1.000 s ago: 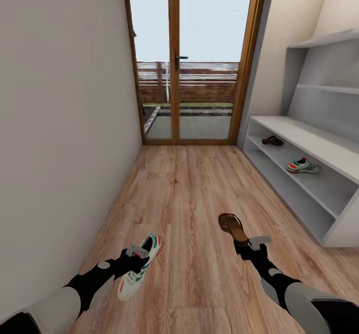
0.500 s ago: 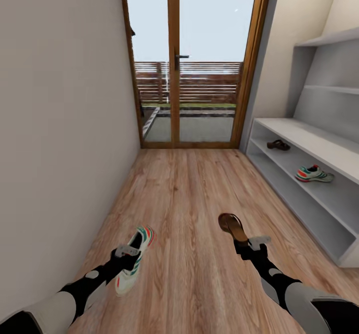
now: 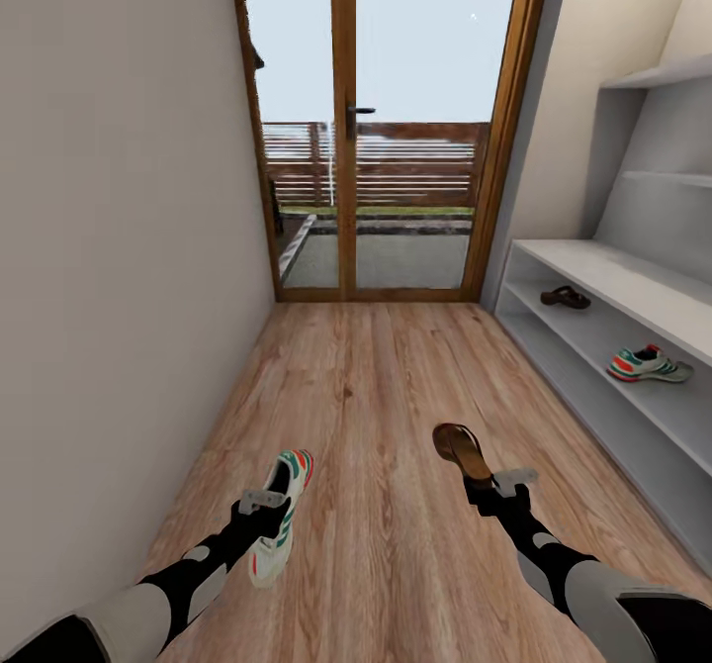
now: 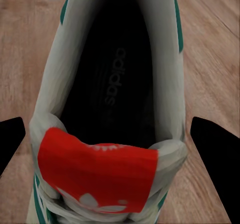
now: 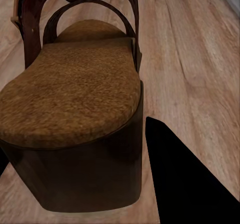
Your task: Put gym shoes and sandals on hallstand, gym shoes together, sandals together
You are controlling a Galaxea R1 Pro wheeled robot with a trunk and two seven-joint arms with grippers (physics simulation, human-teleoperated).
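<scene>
The left gripper [image 3: 262,502] is clamped on a white sneaker [image 3: 278,518] at its collar, holding it above the wood floor [image 3: 376,386]; in the left wrist view its dark fingers [image 4: 212,149] stand on either side of the shoe's opening, where the red tongue shows. The right gripper [image 3: 494,485] is closed on the heel end of a brown sandal [image 3: 463,451], also held off the floor; the right wrist view shows the tan insole [image 5: 70,91] with one finger [image 5: 182,179] beside it.

Since half a second ago the whole view has shifted toward the glass door [image 3: 381,129], and the left arm has drawn the sneaker slightly inward; the sandal stays put in the view.

The held sneaker's long axis runs down the corridor, heel toward the door, tilted slightly right. The sandal points its toe toward the door, angled a little left.

On the shoe rack [image 3: 593,277], the upper of the two low shelves carries a second sandal [image 3: 565,297] near the far end and a second sneaker [image 3: 648,365] well apart from it.
</scene>
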